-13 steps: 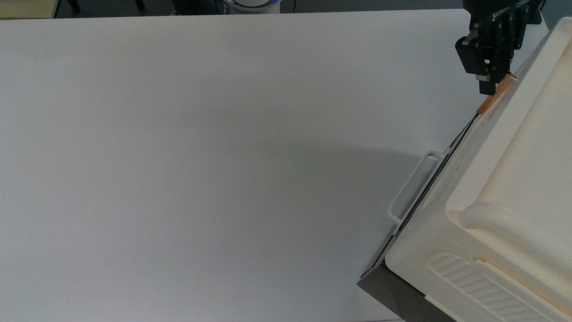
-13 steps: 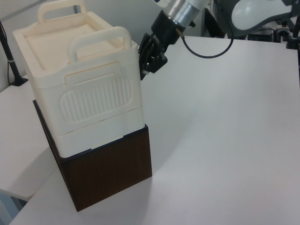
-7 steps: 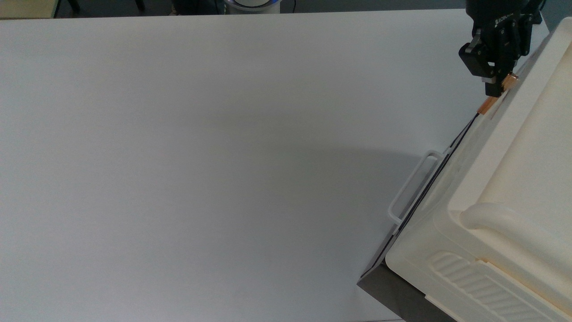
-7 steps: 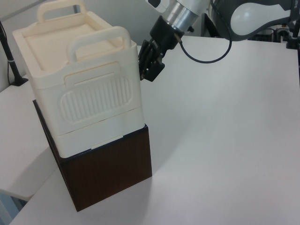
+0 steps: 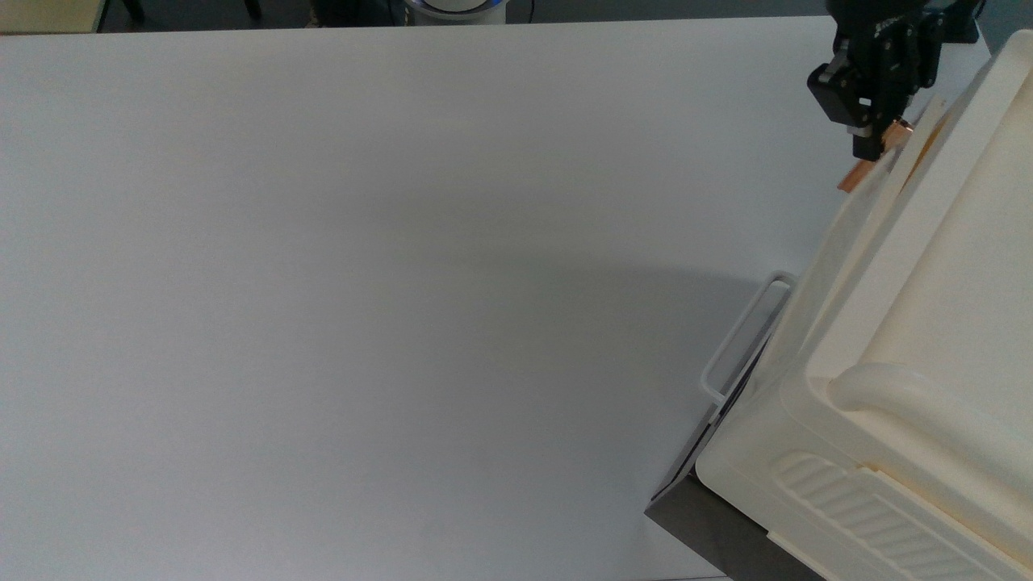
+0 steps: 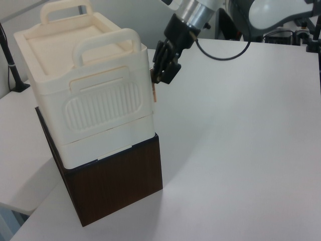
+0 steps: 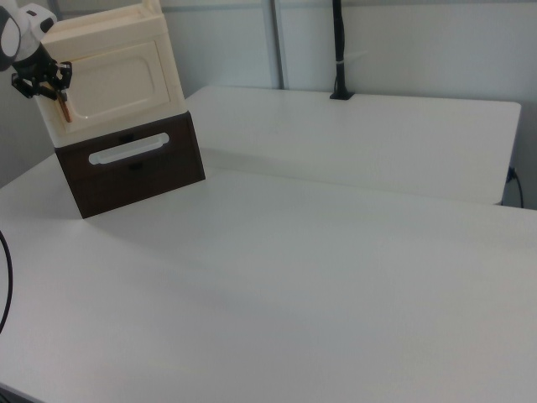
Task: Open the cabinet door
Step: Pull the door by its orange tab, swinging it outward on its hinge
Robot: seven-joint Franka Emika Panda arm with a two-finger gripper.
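Gripper clamped on the copper handle, cabinet door ajar.

In the top view the black gripper (image 5: 873, 144) sits at about 2 o'clock, its fingers pinched narrow on the upper end of the copper-orange bar handle (image 5: 854, 173); the cabinet door (image 5: 847, 242) stands slightly away from the cream cabinet body (image 5: 928, 323) at the handle edge, a thin gap showing behind it; at 4 o'clock the white loop handle (image 5: 742, 339) juts from the dark front panel (image 5: 694, 460); all rests on a white table (image 5: 403, 282); in the right view the door (image 7: 113, 84) lies at 10 o'clock, gripper (image 7: 46, 84) at the right view's left edge of it; in the left view the gripper (image 6: 163, 73) is at 12 o'clock beside the ribbed side panel (image 6: 103, 105).
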